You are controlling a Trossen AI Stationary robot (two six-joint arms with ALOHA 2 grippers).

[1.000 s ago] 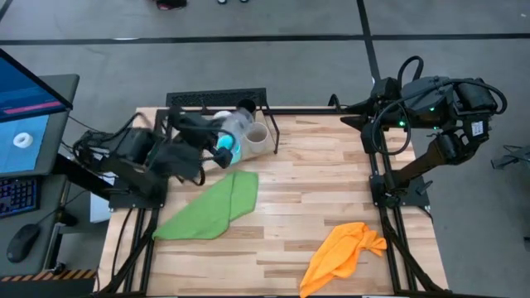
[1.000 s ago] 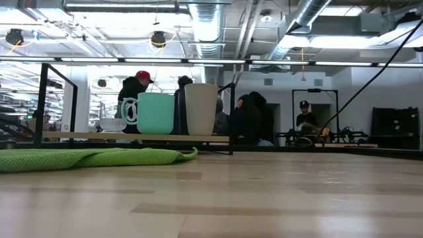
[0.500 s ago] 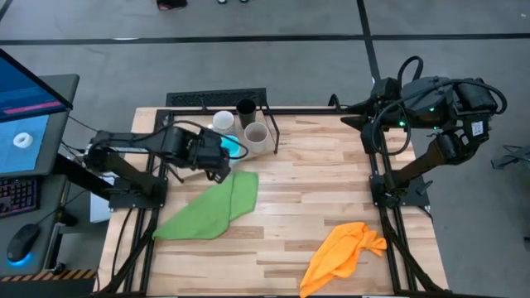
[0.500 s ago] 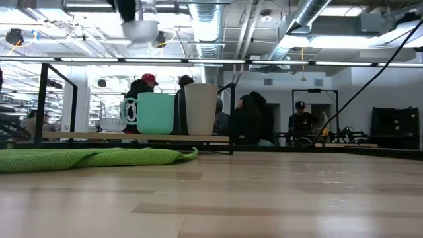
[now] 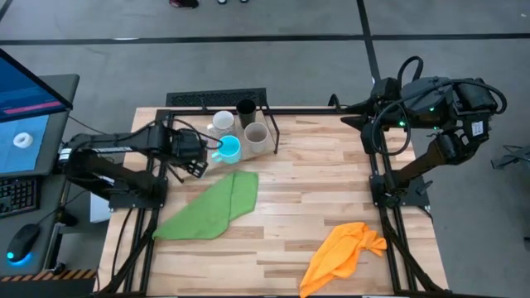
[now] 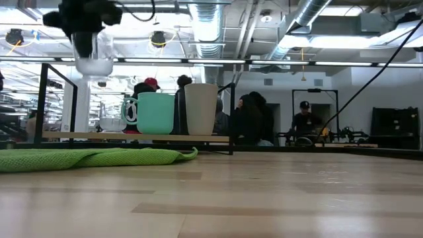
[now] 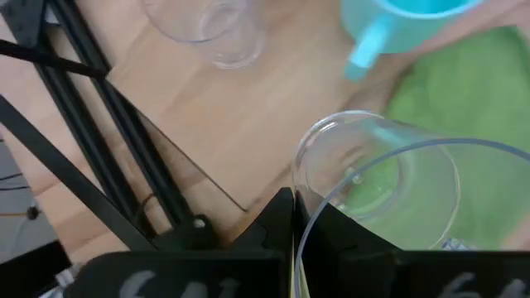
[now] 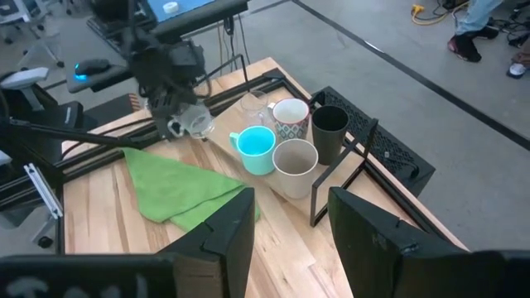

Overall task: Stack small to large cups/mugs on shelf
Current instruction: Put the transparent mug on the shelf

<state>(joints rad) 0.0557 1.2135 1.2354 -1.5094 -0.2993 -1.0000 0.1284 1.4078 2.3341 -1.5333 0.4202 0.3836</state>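
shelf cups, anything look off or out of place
Nothing is spilled or tipped: the blue mug, white mug, beige cup and black cup stand upright on the shelf. One clear glass is off it, held up by the left gripper.

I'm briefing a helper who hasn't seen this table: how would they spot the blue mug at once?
Find the small pale shelf at the table's back-left corner, where the cups cluster. The blue mug stands at the cluster's front, beside the green cloth, left of the grey-beige cup. It is the only bright blue vessel.
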